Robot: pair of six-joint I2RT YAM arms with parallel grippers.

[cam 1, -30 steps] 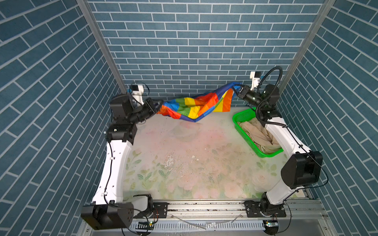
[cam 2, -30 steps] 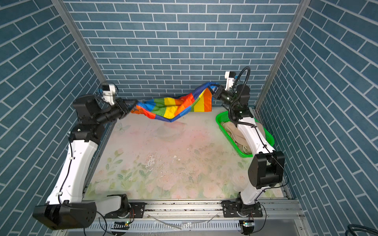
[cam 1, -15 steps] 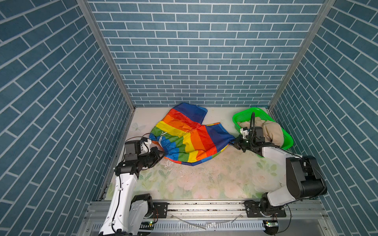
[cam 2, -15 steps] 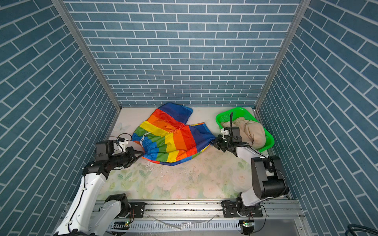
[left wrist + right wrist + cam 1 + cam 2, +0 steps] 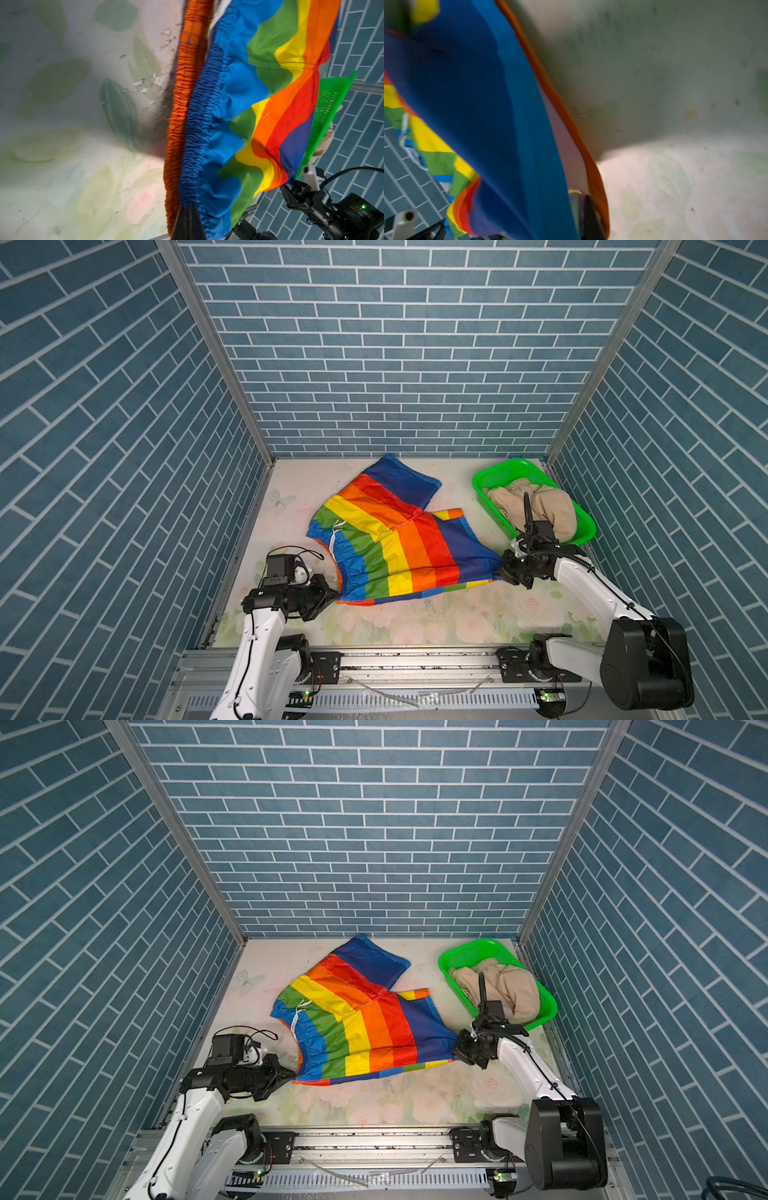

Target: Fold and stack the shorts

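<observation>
The left gripper (image 5: 333,598) is pinched shut on the near end of the gathered waistband of the rainbow shorts (image 5: 395,547). In its wrist view the dark fingertips (image 5: 187,218) meet on the blue and orange elastic, and the band runs straight away from them. From these jaws the garment spreads flat on the table (image 5: 415,626), ahead and across towards the other arm. Its near edge makes a line from one gripper to the other, so the long axis lies jaw to jaw, while the second leg points away towards the back wall. The right gripper (image 5: 500,572) sits at the opposite near corner, on the hem of the navy leg. One finger shows against the orange-edged cloth in its wrist view, but whether the jaws grip it or have let go I cannot tell. Each arm is therefore nearest its own corner, which suits a two-handed fold away from the jaws. The beige shorts (image 5: 540,506) lie bundled in the green basket (image 5: 490,477) just beyond the right jaws, well apart from the left ones.
</observation>
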